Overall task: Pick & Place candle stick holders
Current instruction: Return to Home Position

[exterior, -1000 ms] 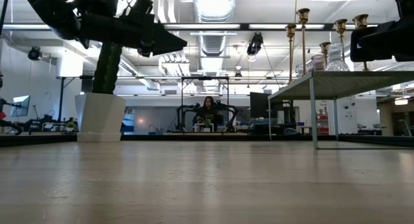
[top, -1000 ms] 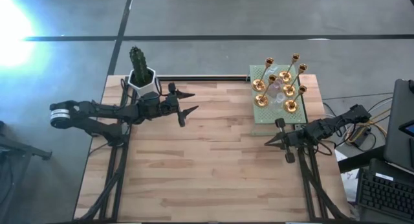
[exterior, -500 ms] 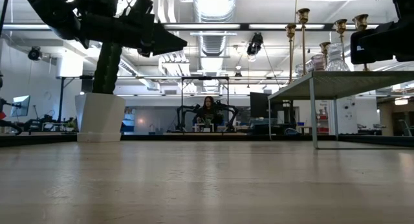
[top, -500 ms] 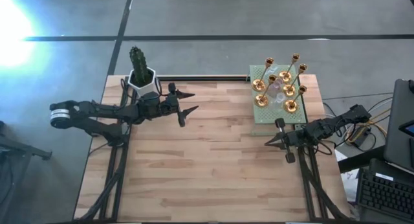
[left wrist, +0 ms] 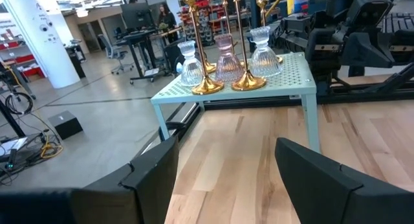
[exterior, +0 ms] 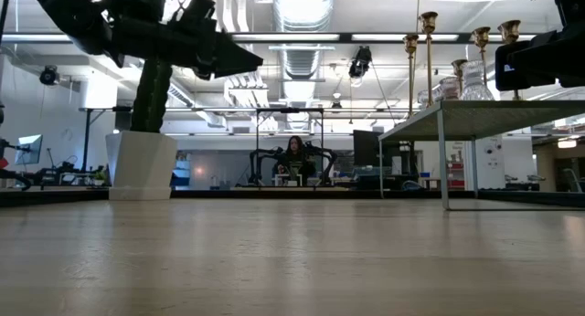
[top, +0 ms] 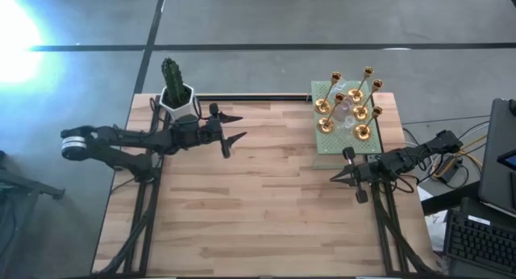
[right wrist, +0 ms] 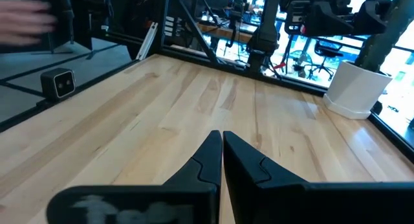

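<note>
Left arm [top: 121, 139] reaches in from the worktop's [top: 266, 206] left edge, forearm roughly level, pointing across toward the shelf [top: 326, 142]. Its jaws are released, spread wide and holding nothing, just beside the white cactus pot [top: 176, 97] and up off the wood.

Right arm [top: 411, 156] sits folded at the right edge, wrist aimed left at the worktop's middle. Its jaws are clenched tip to tip on nothing, just in front of the shelf's near edge.

You'll find the candle stick holders [top: 348, 108] all on the pale green shelf at the far right corner, upright and bunched close. From the left wrist you can see gold ones [left wrist: 208, 87], two clear glass ones [left wrist: 262, 56] and a pinkish one [left wrist: 225, 63] between them. Neither arm touches any holder.
</note>
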`<control>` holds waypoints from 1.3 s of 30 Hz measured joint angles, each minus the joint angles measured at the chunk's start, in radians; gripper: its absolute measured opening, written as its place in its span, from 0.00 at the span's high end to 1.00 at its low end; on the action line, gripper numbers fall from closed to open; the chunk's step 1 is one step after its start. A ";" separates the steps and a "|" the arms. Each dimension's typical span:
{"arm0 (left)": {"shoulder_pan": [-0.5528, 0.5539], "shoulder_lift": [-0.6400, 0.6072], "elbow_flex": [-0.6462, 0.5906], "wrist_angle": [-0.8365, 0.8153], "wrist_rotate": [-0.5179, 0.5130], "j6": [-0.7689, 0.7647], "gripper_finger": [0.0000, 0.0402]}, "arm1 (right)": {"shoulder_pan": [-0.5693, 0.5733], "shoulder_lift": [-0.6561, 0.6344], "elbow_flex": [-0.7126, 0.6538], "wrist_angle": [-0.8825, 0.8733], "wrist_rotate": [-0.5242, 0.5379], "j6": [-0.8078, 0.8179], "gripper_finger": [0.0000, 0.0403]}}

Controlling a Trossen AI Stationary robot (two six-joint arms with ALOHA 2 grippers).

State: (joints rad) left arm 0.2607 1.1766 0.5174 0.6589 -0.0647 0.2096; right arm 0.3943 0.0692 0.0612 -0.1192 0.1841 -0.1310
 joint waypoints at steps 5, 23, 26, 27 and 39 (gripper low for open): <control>0.000 -0.119 -0.053 -0.050 0.000 0.000 0.35 | 0.000 0.000 0.000 0.001 0.000 0.000 0.98; -0.160 -0.915 -0.503 -0.300 0.353 -0.234 0.35 | 0.000 0.000 0.000 0.001 0.000 0.000 0.98; -0.159 -1.034 -0.508 -0.448 0.352 -0.202 0.35 | 0.000 0.003 0.000 0.001 0.000 0.000 0.98; -0.159 -1.074 -0.508 -0.500 0.346 -0.179 0.35 | 0.000 0.004 0.000 0.000 0.000 0.000 0.98; -0.143 -1.176 -0.509 -0.614 0.248 -0.098 0.35 | 0.000 0.007 0.000 0.001 0.000 0.000 0.98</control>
State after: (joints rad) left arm 0.1181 0.0010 0.0086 0.0452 0.1829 0.1112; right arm 0.3940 0.0758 0.0612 -0.1182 0.1841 -0.1310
